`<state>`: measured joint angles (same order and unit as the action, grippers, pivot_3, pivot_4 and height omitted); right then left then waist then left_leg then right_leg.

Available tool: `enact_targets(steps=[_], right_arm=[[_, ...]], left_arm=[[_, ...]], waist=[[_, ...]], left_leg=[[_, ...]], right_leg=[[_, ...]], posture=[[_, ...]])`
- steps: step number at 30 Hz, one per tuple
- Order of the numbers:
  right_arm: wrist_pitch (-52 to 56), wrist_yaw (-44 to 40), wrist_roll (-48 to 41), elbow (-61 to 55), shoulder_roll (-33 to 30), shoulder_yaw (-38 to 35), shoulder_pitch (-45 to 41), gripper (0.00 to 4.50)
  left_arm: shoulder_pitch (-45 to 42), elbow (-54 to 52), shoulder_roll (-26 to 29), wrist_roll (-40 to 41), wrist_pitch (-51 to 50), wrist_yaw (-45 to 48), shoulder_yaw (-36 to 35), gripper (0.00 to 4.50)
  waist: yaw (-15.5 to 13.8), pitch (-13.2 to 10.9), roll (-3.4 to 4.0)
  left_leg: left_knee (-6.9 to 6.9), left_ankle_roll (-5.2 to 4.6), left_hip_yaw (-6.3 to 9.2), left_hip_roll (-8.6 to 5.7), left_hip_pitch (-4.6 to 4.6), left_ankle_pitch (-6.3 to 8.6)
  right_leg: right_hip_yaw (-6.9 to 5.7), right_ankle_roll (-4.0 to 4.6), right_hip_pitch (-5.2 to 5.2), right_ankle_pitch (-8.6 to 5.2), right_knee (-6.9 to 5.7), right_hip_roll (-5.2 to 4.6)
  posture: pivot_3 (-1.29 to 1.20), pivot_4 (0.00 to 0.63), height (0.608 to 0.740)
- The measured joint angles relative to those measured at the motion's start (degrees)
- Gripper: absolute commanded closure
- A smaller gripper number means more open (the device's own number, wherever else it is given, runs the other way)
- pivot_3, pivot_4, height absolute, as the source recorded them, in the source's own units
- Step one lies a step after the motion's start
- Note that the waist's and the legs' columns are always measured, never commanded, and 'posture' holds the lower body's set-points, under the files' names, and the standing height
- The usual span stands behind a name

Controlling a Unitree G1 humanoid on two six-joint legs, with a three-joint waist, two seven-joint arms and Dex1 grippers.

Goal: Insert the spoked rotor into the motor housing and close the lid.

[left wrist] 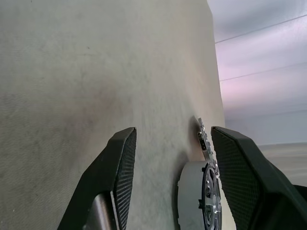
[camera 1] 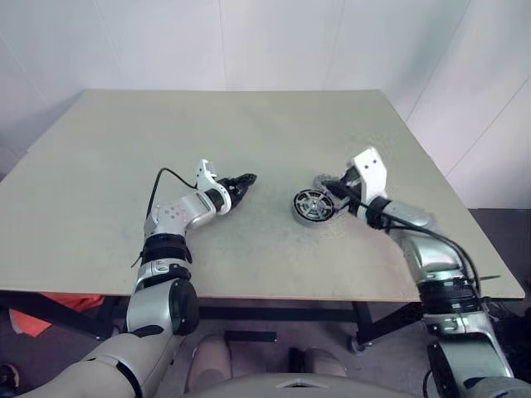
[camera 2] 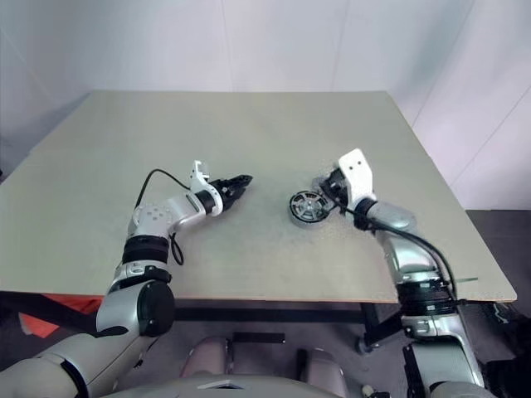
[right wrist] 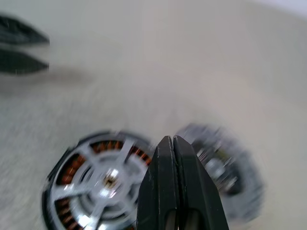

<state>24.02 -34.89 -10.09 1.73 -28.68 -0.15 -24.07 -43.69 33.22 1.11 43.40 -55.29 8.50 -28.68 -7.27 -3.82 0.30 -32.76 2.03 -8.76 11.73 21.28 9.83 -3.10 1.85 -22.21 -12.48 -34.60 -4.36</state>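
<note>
The spoked rotor [camera 1: 313, 205], black-rimmed with a silvery spoked face, rests in the motor housing [right wrist: 68, 171], whose copper windings show between the spokes. Both lie on the table right of centre. The lid [right wrist: 223, 168], a grey disc, lies flat just beside them, on the side of my right gripper. My right gripper [right wrist: 171, 142] is shut and empty, hovering above the gap between housing and lid. My left gripper [camera 1: 246, 180] stands open a short way left of the housing, pointing at it, with nothing between its fingers [left wrist: 122, 158]. The housing's side [left wrist: 191, 199] shows beyond them.
The beige table [camera 1: 249, 124] stretches bare behind and to the left of the parts. Its right edge runs close past my right arm. A black cable [camera 1: 158, 186] loops over my left forearm. Something orange [camera 1: 33, 319] lies under the table's near left edge.
</note>
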Motion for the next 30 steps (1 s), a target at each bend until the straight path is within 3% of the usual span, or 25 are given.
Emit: enact_targets(steps=[4, 8, 11, 17, 23, 30], right_arm=[[-8.04, -12.34, 3.83, -3.99, -13.14, 5.33, -1.49, 4.5], [-22.44, -27.67, 11.9, -1.44, -24.84, 15.17, -2.73, 3.6], [-30.66, -32.15, 16.06, 3.46, -25.07, 19.24, -7.95, 2.59], [-44.93, -35.88, 23.0, 16.19, -19.98, 24.78, -19.53, 2.59], [-54.77, -35.09, 28.63, 30.57, -16.01, 28.74, -24.82, 2.59], [-61.26, -32.25, 33.63, 40.16, -15.49, 30.03, -28.9, 2.59]], left_arm=[[0.01, 0.1, 0.11, -0.29, 0.57, 0.48, 1.04, 1.87], [0.0, 0.64, 1.51, -0.78, 2.04, 1.23, 1.02, 1.82], [-0.03, 1.06, 1.68, -0.82, 3.23, 1.44, 0.99, 1.82], [1.58, 0.0, 0.92, -0.72, 3.92, 1.23, 0.94, 1.82], [4.83, -3.73, 0.47, 0.14, 3.8, -0.33, -0.31, 1.82], [6.17, -6.24, 0.51, 0.52, 3.45, -1.57, -0.63, 1.82]], waist=[[-0.38, 0.0, -0.01], [-0.34, -0.02, -0.03], [0.32, -0.02, -0.04], [0.42, -0.02, -0.04], [0.19, -0.02, -0.04], [0.28, -0.03, -0.05]], left_leg=[[-0.06, -0.07, 0.01, -0.01, 0.14, 0.05], [-0.25, -0.35, -0.01, 0.0, 0.22, 0.23], [-0.46, -0.41, -0.03, 0.0, 0.25, 0.25], [-0.61, -0.4, -0.03, 0.05, 0.2, 0.23], [-0.96, -0.83, -0.01, 0.08, 0.78, 0.26], [-1.48, -0.93, -0.03, -0.04, 0.74, 0.56]], right_leg=[[0.0, -0.13, 0.04, -0.09, 0.04, -0.01], [0.0, -0.17, 0.01, -0.12, 0.0, -0.04], [0.0, -0.08, -0.11, -0.06, -0.17, -0.06], [-0.03, 0.07, -0.05, 0.04, -0.26, -0.06], [-0.08, 0.11, -0.39, 0.05, -0.33, -0.06], [-0.07, 0.12, -0.14, 0.06, -0.42, -0.29]], posture=[[0.0, 0.0, 0.74], [0.0, 0.0, 0.74], [0.0, 0.0, 0.74], [0.0, 0.0, 0.74], [0.0, 0.0, 0.74], [0.0, 0.0, 0.74]])
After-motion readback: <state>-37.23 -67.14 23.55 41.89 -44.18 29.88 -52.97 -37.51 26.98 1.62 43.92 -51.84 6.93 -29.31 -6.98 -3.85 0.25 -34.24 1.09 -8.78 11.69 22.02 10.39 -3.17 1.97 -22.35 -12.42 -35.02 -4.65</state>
